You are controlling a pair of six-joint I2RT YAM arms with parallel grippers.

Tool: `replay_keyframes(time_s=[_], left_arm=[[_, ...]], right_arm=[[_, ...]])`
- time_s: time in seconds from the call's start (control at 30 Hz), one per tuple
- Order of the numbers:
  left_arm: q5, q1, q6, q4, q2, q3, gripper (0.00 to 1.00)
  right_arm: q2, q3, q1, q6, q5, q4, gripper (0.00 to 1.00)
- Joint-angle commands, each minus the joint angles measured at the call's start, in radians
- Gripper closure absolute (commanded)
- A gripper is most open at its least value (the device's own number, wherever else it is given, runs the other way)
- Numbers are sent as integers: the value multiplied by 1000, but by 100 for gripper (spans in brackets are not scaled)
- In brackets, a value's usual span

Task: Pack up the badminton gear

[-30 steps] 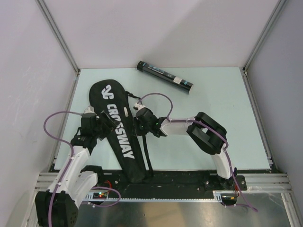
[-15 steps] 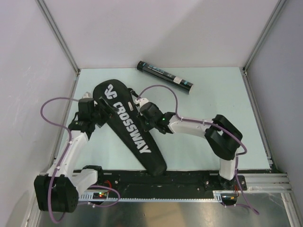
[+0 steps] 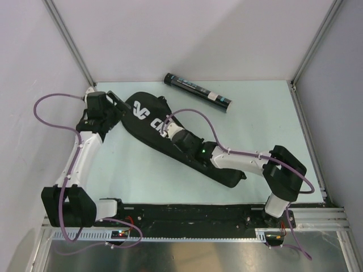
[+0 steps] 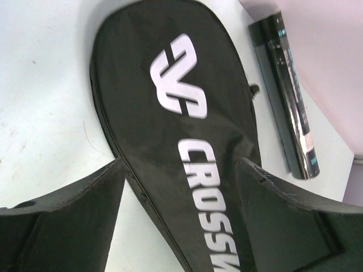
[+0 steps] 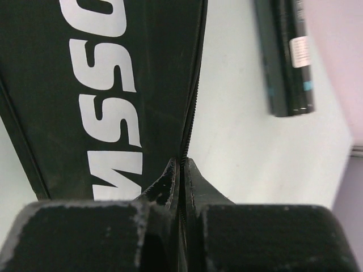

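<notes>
The long black CROSSWAY bag (image 3: 187,150) lies slantwise on the table, its wide end at the upper left. My right gripper (image 3: 168,126) is shut on the bag's zipper edge (image 5: 190,130). My left gripper (image 3: 116,102) is open just left of the bag's wide end, and the bag (image 4: 187,136) shows between its fingers. The dark teal-printed tube (image 3: 197,92) lies at the back, apart from both grippers; it also shows in the left wrist view (image 4: 286,96) and the right wrist view (image 5: 286,56). No rackets or shuttlecocks show.
White walls with metal frame posts (image 3: 71,42) close the table on three sides. A black rail (image 3: 193,212) runs along the near edge by the arm bases. A purple cable (image 3: 48,107) loops off the left arm.
The bag has swung counter-clockwise, its narrow end going right and its wide end shifting slightly right. My right gripper moved with it, still gripping the edge. My left arm stretched back and left.
</notes>
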Motion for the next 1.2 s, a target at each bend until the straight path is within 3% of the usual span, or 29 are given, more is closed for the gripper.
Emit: replay_keyframes(time_s=[0.0, 0.1, 0.3, 0.47, 0.6, 0.7, 0.77, 0.83, 0.9, 1.03, 1.17], left_arm=[[-64, 39, -4, -34, 40, 89, 18], [-75, 57, -7, -58, 57, 118, 17], [-95, 83, -39, -138, 78, 143, 18], [-61, 92, -59, -159, 69, 129, 17], [-50, 92, -69, -161, 59, 100, 17], [-11, 93, -89, -159, 56, 33, 17], [52, 93, -78, -151, 73, -13, 19], [151, 92, -32, -141, 114, -40, 20], [240, 83, 34, -129, 155, -56, 20], [283, 47, 80, -82, 155, -112, 20], [300, 23, 66, -20, 135, -189, 21]], right_arm=[[-89, -73, 90, -187, 239, 181, 100], [-75, -145, 178, -146, 308, 225, 100], [23, -189, 354, 100, 385, 95, 100], [100, -190, 465, 184, 434, 66, 100], [90, -190, 454, 254, 388, 27, 100], [27, -191, 399, 330, 210, -12, 99], [-20, -198, 355, 399, 84, -18, 85], [-70, -213, 305, 453, -47, -18, 58], [-123, -232, 247, 495, -205, -1, 41], [-183, -266, 111, 545, -468, 66, 29], [-172, -270, -4, 563, -601, 107, 26]])
